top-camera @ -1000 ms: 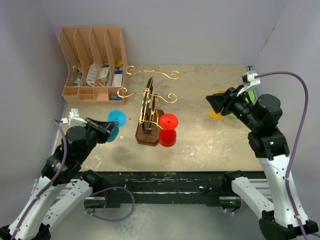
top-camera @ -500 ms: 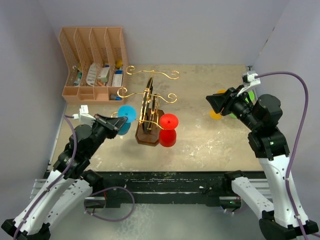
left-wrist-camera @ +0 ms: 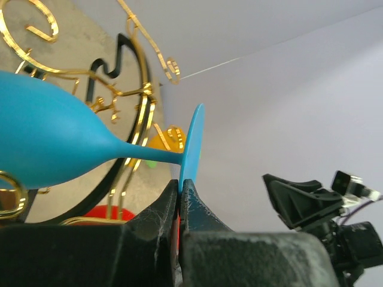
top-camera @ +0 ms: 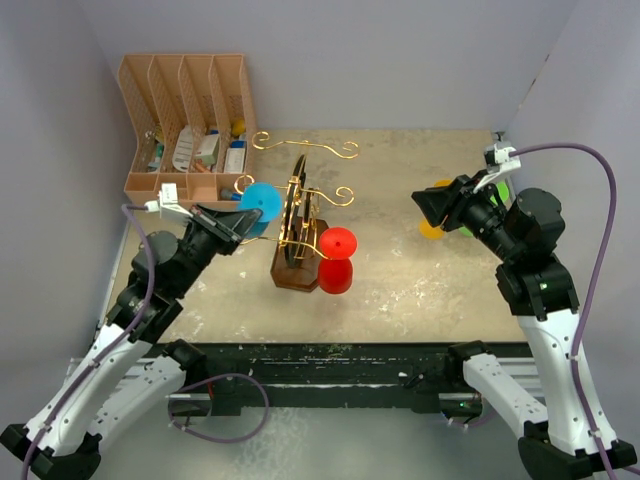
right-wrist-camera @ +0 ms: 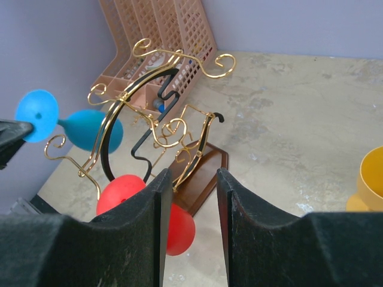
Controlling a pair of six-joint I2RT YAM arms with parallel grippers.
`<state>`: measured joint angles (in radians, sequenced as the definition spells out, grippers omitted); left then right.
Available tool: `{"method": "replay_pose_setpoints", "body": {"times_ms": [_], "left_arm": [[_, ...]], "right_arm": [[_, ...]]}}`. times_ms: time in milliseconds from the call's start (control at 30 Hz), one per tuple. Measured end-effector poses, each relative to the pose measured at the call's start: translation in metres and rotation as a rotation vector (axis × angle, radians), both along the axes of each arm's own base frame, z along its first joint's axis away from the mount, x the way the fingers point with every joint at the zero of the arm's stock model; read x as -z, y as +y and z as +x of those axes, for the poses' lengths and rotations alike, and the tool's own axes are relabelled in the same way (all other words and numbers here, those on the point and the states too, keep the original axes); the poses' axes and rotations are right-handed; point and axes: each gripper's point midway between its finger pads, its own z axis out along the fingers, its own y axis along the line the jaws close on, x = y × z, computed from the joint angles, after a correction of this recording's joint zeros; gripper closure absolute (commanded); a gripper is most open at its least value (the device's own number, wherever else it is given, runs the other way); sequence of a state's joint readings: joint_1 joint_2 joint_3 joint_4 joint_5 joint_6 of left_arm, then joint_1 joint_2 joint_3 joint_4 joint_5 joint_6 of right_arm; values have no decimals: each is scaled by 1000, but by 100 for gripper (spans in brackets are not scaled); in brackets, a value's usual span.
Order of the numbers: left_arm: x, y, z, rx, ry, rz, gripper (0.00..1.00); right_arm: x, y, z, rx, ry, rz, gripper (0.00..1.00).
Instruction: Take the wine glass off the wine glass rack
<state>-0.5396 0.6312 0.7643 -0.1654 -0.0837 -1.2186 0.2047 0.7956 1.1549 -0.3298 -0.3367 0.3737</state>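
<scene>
The wine glass rack (top-camera: 299,212) stands mid-table on its dark wooden base (top-camera: 296,272), gold arms curling outward. A red wine glass (top-camera: 337,246) hangs on its right side. My left gripper (top-camera: 236,224) is shut on the edge of the foot of a blue wine glass (top-camera: 262,198) and holds it sideways against the rack's left arms. In the left wrist view the jaws (left-wrist-camera: 180,186) pinch the blue foot (left-wrist-camera: 191,142), and the bowl (left-wrist-camera: 48,143) lies among gold curls. My right gripper (top-camera: 430,204) is open and empty, well right of the rack (right-wrist-camera: 157,128).
A peach slotted file organiser (top-camera: 187,125) with small items stands at the back left. A yellow cup (top-camera: 432,229) and a green object (top-camera: 468,226) sit under my right arm. Grey walls close in the table on three sides.
My left gripper has carried the blue wine glass away from the near left, farther back and rightward, up against the rack's left arms. The right arm has not moved.
</scene>
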Motion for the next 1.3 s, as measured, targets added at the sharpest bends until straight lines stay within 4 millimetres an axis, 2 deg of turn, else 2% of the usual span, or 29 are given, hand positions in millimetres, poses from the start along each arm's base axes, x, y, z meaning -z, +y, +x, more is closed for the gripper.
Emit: {"method": "replay_pose_setpoints", "body": {"times_ms": [167,467,600,767,867,1033,1200,1300], "left_arm": [[-44,1,-9,20,-84,-39,100],[-83,0,-25,70,-170,-116,100],[-105,1,-36,99,-230,-194,100],[-133,-1,-51,169,-319,-337,100],[-144,-6,-59,241,-369,-440,100],[-155,-22,-66,398,-439,-583,100],[-155,-33,-76,549,-493,-674,100],[-167,-29,-100,637,-582,-690,100]], "right_arm": [[-1,2,-2,-17,1,1,61],[-28,10,-14,-78,-45,23,60],[-33,22,-23,-155,-36,55,58],[-48,43,-40,-311,-43,120,54],[-63,56,-53,-425,-65,171,47],[-94,73,-86,-651,-142,261,37],[-108,79,-110,-800,-175,295,35],[-112,80,-119,-849,-189,292,35]]}}
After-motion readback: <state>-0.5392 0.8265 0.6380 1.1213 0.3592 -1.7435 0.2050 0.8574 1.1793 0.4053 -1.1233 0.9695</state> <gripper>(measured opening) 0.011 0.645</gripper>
